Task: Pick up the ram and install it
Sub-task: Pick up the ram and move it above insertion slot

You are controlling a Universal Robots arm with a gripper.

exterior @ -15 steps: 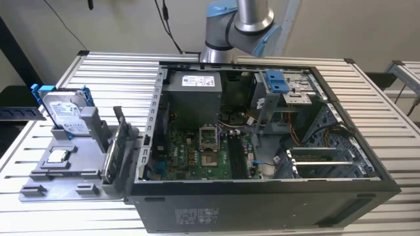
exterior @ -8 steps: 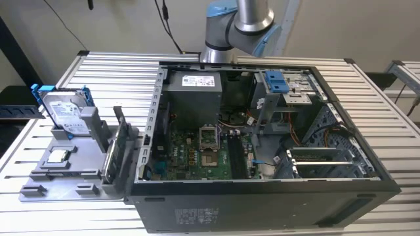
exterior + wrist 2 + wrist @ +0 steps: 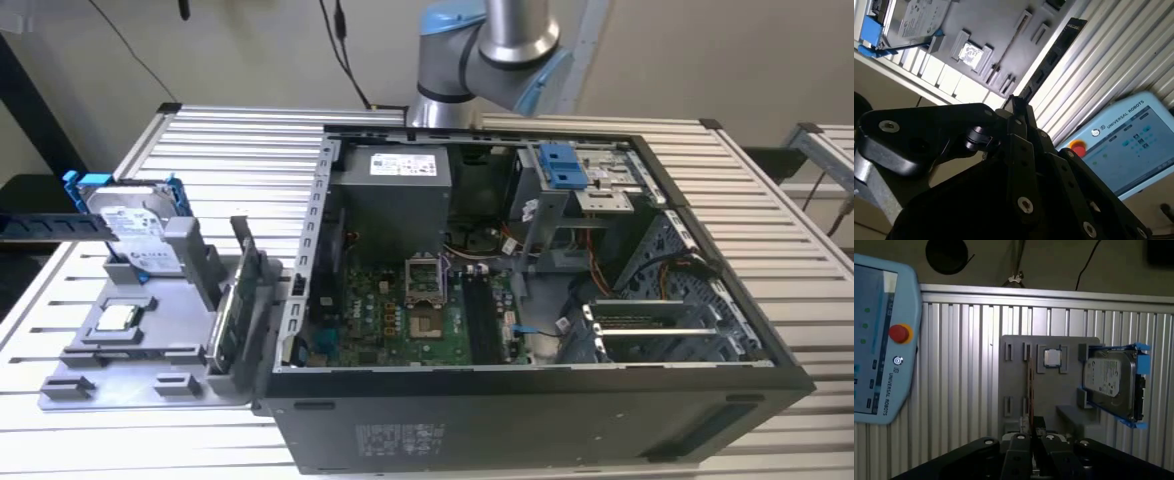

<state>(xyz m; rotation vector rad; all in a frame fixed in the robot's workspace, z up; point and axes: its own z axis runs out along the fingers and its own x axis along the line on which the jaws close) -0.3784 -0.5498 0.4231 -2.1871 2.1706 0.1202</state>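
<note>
Ram (image 3: 1054, 55) tight betw. jaws, above gray tray (image 3: 1054, 390) w/ HDD (image 3: 1109, 382).

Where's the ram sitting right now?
In the first wrist view the ram is held in the gripper's jaws above the grey tray, beside the processor chip, with the blue-framed hard drive on the chip's other side.

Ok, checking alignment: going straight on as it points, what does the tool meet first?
Likely the gray tray ahead of the tool; depth is unclear.
</note>
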